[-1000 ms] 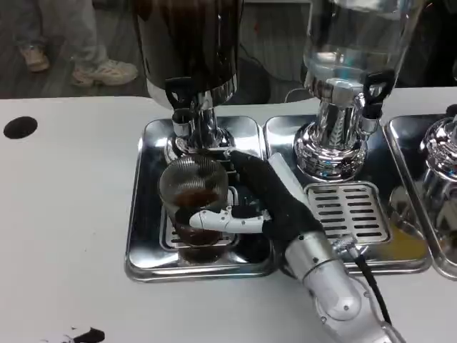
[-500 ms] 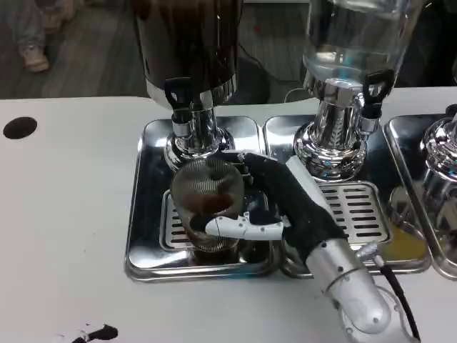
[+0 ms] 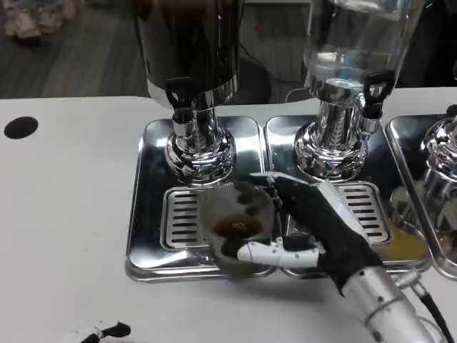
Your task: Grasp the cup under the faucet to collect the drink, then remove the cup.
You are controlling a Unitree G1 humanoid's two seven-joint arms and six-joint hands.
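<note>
A clear ribbed cup with brown drink in it is held by my right hand, blurred, above the front edge of the left drip tray. It sits right of and in front of the black faucet on the dark drink dispenser. White fingers wrap the cup's front; the black palm is to the right of it. The cup looks tilted toward me.
A second dispenser with clear liquid stands on the middle tray. Part of a third dispenser is at the right edge. White table lies to the left, with a black hole. A dark object sits at the bottom left.
My right hand has carried the cup away from under the faucet, rightward and toward the tray's front edge. The grate under the faucet is now uncovered.
</note>
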